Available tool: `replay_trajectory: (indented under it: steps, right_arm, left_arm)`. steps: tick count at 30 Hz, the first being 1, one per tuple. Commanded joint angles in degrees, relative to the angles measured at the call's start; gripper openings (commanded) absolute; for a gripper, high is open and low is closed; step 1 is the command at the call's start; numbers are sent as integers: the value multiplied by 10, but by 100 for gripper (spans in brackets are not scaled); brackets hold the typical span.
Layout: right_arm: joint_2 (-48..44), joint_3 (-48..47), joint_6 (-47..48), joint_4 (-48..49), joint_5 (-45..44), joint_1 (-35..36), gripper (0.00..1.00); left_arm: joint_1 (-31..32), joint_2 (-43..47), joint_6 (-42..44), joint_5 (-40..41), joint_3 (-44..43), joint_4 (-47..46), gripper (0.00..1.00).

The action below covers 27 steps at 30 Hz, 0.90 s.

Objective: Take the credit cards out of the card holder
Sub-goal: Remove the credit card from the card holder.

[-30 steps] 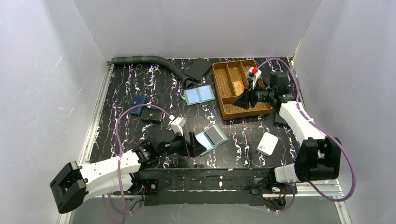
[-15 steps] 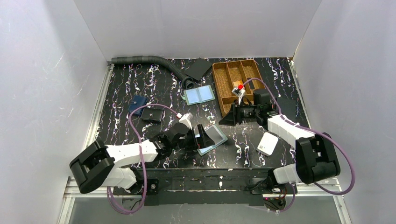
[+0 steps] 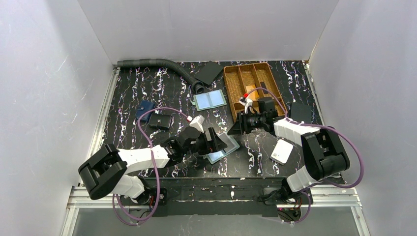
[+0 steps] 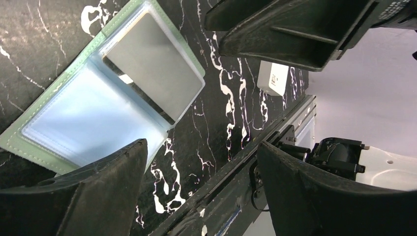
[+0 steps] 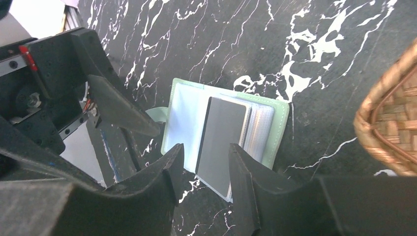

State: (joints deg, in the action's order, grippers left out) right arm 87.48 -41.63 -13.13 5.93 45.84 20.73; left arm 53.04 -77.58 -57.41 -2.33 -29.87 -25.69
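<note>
1. Card holder [image 5: 183,115] lies open and flat on the surface [image 3: 167,88], near the middle of its near edge.
2. Grey credit card [image 5: 222,135] sits on one panel, apparently under a clear sleeve. No card seen loose on the surface, but removal judged already begun, as the right claw has just come back from the basket, where card-like pieces lie.
3. Left claw [image 4: 201,145]: jaws wide apart, empty, low beside the holder's corner.
4. Right claw [image 5: 205,147]: jaws partly apart, empty, poised over the card.
5. Left to do: steady the holder and slide the card out. Number of further cards cannot be told.
</note>
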Motion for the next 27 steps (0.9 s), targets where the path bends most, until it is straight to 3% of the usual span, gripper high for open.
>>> replay_trajectory:
  steps: [1,5,10,17,27]
  right_arm:
    - [9,-28,1,-3,-22,2,46]
    - [28,-40,8,-20,-28,9,45]
    - [51,-67,38,-58,-32,18,36]
    - [52,-79,91,-91,-20,19,35]
    - [51,-90,152,-119,15,18,38]
  left_arm:
    - [-9,2,12,15,3,-38,78]
    - [-14,-24,-8,24,13,-90,71]
    - [-24,-50,-14,-8,18,-127,65]
    - [-32,-22,-6,1,50,-134,66]
    - [-39,17,-18,9,86,-138,76]
